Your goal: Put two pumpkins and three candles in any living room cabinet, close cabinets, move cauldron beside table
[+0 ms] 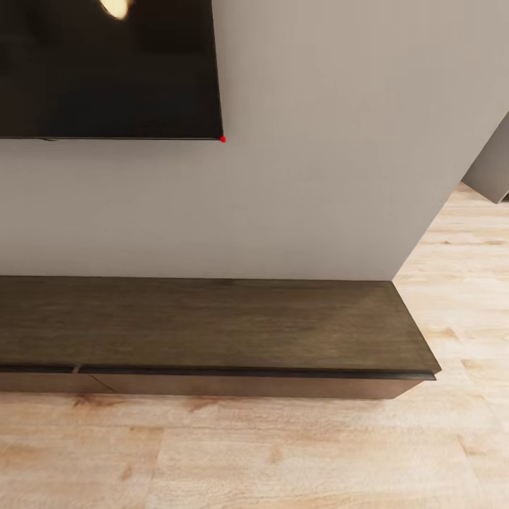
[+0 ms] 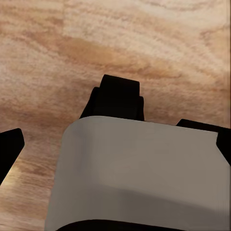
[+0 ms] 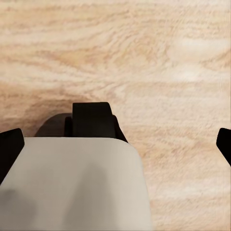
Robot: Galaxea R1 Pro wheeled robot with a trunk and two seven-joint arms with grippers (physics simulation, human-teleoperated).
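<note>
The cabinet (image 1: pixel 212 332) is the landmark here: a long, very low dark-brown wood unit standing on the floor against a pale grey wall (image 1: pixel 318 177), seen from the head camera with its right end in view. Its flat top carries nothing that can be seen. Under the top runs a thin dark gap, and below that the flat front panels sit flush and look closed, with 1 vertical seam between 2 panels near the cabinet's left part. Above the cabinet's left part, a black screen (image 1: pixel 106 67) hangs on the wall, with a small red dot (image 1: pixel 223 139) at its lower corner and a bright reflection near its upper edge. In front of the cabinet and past its right end lies a light wood floor (image 1: pixel 283 459), which runs on beyond the corner of the wall. The left gripper (image 2: pixel 118 139) hangs over bare wood floor in the left wrist view, its dark fingertips (image 2: pixel 9 144) wide apart with nothing between them, so it is released. The right gripper (image 3: pixel 115 144) likewise hangs over the floor in the right wrist view, fingertips (image 3: pixel 10 147) spread to either side and empty.
</note>
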